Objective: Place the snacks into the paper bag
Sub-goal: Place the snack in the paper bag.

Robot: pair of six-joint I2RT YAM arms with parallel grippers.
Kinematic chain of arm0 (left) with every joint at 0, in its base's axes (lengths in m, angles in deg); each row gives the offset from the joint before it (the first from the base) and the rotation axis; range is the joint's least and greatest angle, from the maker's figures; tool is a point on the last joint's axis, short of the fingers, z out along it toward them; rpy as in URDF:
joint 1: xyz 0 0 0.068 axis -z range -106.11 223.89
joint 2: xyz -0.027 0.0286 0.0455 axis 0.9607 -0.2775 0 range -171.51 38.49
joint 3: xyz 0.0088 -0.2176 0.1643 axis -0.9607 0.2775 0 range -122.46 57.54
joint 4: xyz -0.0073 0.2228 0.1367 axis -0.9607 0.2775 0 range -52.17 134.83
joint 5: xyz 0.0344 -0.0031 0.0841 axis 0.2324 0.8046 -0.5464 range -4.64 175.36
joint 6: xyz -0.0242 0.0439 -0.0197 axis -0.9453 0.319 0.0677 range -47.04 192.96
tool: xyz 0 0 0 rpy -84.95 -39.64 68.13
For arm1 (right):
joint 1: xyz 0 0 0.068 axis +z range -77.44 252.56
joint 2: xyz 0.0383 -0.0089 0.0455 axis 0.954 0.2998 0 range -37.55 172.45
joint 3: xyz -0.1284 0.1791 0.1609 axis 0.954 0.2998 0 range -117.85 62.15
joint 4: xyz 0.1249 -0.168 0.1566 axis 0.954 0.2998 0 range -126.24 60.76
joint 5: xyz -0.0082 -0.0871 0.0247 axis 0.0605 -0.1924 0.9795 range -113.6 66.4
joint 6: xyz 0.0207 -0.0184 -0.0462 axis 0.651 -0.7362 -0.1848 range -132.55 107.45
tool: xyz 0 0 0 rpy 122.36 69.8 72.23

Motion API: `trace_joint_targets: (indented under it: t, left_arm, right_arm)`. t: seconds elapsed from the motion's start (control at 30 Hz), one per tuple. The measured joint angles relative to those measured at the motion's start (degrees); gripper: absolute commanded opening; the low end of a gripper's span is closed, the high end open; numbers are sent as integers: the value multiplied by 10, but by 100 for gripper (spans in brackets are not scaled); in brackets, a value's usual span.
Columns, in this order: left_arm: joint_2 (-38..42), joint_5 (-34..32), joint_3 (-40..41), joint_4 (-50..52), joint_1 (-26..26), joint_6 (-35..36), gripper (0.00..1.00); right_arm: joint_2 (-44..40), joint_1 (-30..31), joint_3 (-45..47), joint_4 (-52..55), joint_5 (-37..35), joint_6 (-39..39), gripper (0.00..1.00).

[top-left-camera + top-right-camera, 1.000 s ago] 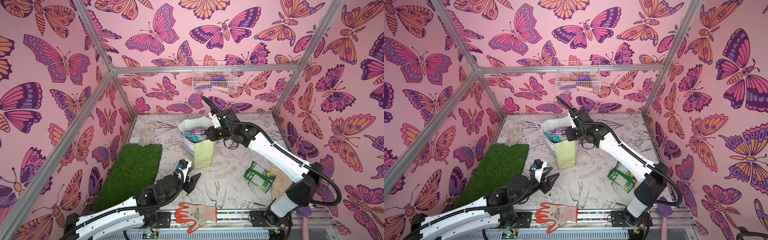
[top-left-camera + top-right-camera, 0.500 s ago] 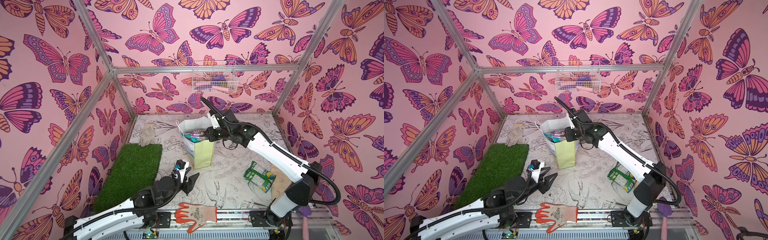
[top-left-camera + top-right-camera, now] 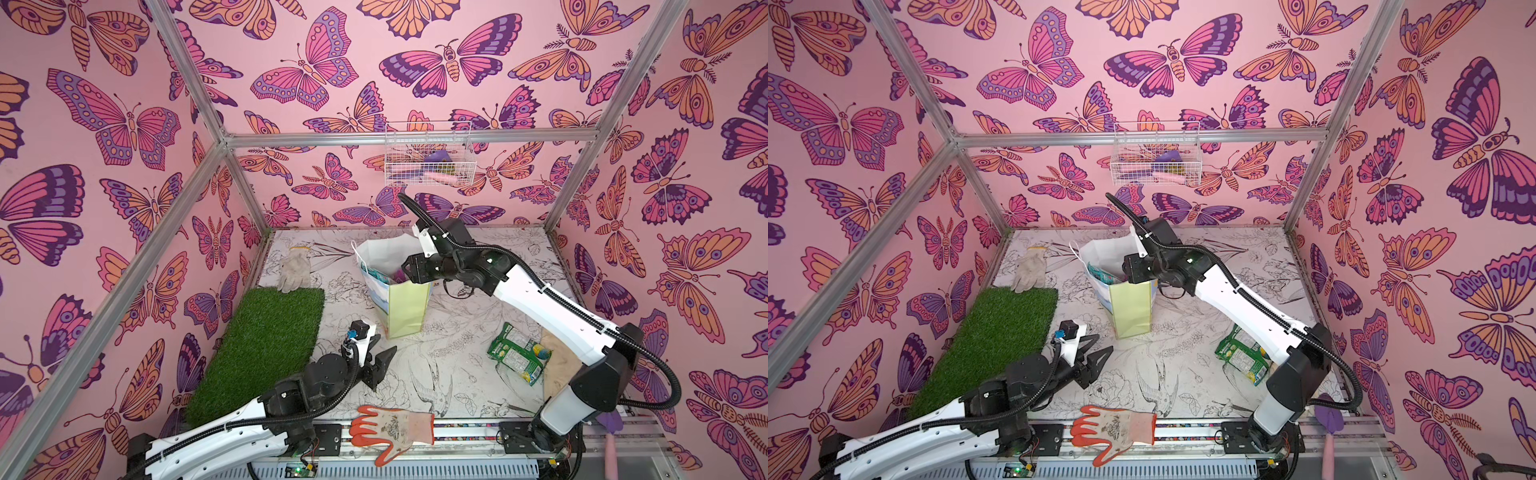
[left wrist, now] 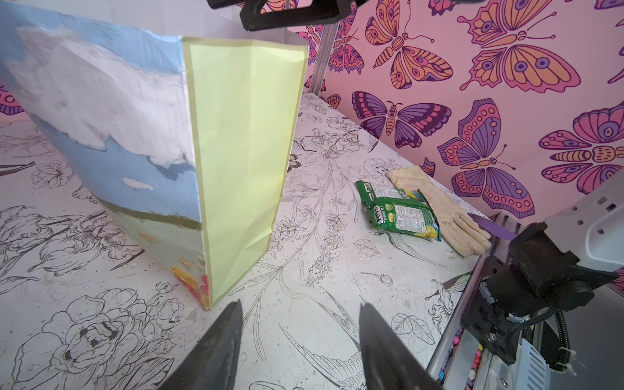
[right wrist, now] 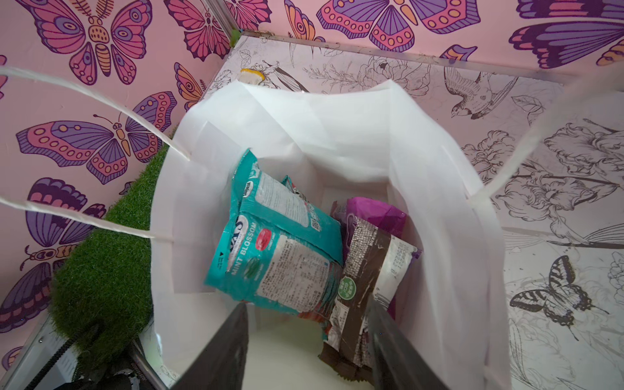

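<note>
Currently, paper bag (image 3: pixel 405 305): upright, pale yellow-green front; glossy teal packet (image 5: pixel 277 256), magenta packet (image 5: pixel 374 212) and brown packet (image 5: pixel 364 270) seen inside.
Green-and-yellow packet (image 3: pixel 517 353): laid flat, touching pale cloth glove (image 4: pixel 439 202).
Right gripper (image 5: pixel 307 304): spread wide above bag mouth, empty.
Left gripper (image 4: pixel 300 304): spread, empty, near bag's foot.

The paper bag (image 4: pixel 243 135) is matt, creased paper. The teal packet (image 5: pixel 280 256), brown packet (image 5: pixel 368 270) and green packet (image 4: pixel 398 212) are glossy, crinkled plastic film. The grass mat (image 3: pixel 266 340) looks rough and bristly; the pale glove (image 4: pixel 449 209) is soft cloth.
</note>
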Motion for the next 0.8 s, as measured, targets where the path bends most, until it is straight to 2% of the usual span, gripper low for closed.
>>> trace_joint_targets:
  t: [0.13, 0.4, 0.43, 0.8]
  left_arm:
    - [-39, 12, -11, 1, 0, 2, 58]
    - [-114, 32, -44, -16, 0, 10, 58]
    - [-122, 35, -48, -19, 0, 11, 58]
    - [-210, 57, -87, -59, 0, 17, 58]
  right_arm:
    - [-22, 4, 8, 0, 1, 0, 75]
    - [-117, 5, 35, 0, -5, -3, 87]
    - [-127, 5, 40, 0, -8, -3, 99]
    - [-178, 5, 101, -1, -59, -15, 99]
